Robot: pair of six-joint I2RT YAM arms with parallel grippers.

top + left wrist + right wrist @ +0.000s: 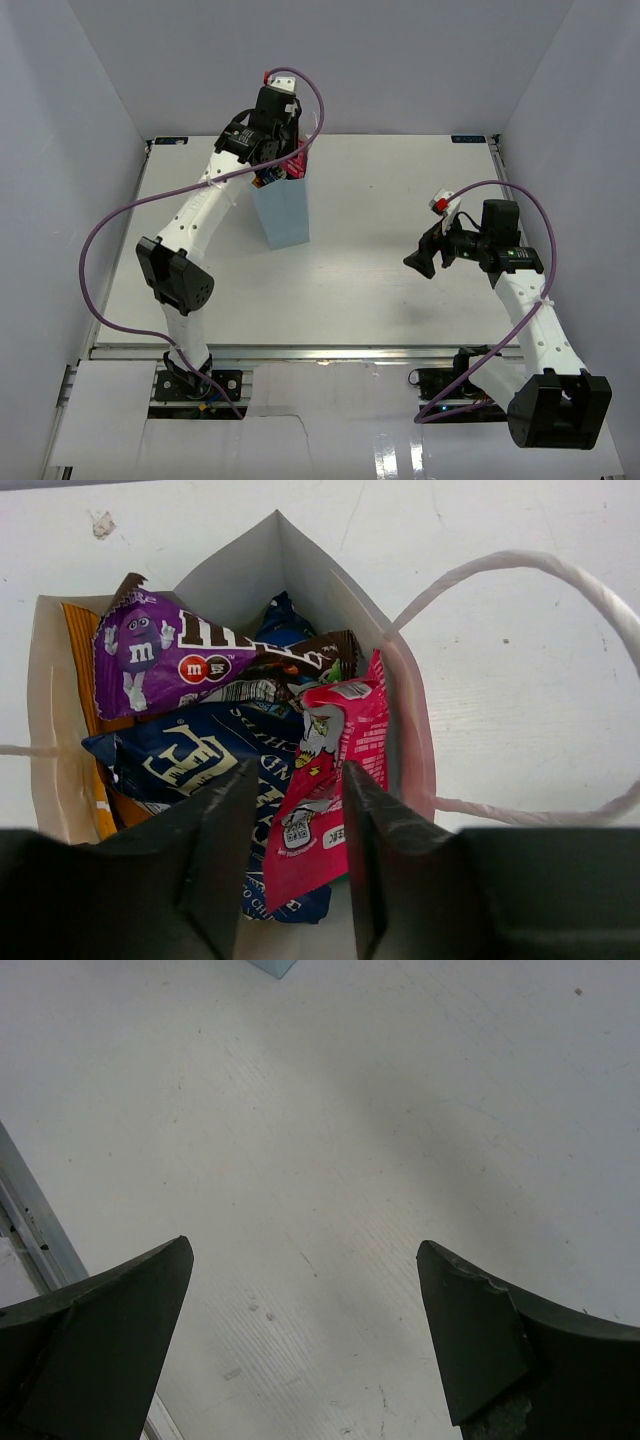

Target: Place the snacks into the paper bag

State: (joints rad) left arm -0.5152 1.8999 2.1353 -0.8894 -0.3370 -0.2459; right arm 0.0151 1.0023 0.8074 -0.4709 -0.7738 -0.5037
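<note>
Robotics lab test cell, by the look of it. White worktop [380, 290] is boxed in on 3 sides by plain pale panel walls [60, 150]. Two white robot arms, left arm [200, 210] & right arm [535, 320], are bolted at the near edge by a metal rail [330, 352]. Purple cables [95, 250] loop loose from wrists to bases, tied on w/ white ties. Worktop shows scuffs & scratches in the right wrist view. Lighting is flat & even.

Pale-blue paper bag [284, 212] upright on table [380, 190], left hand [274, 168] at its mouth, right hand [418, 262] well apart.
</note>
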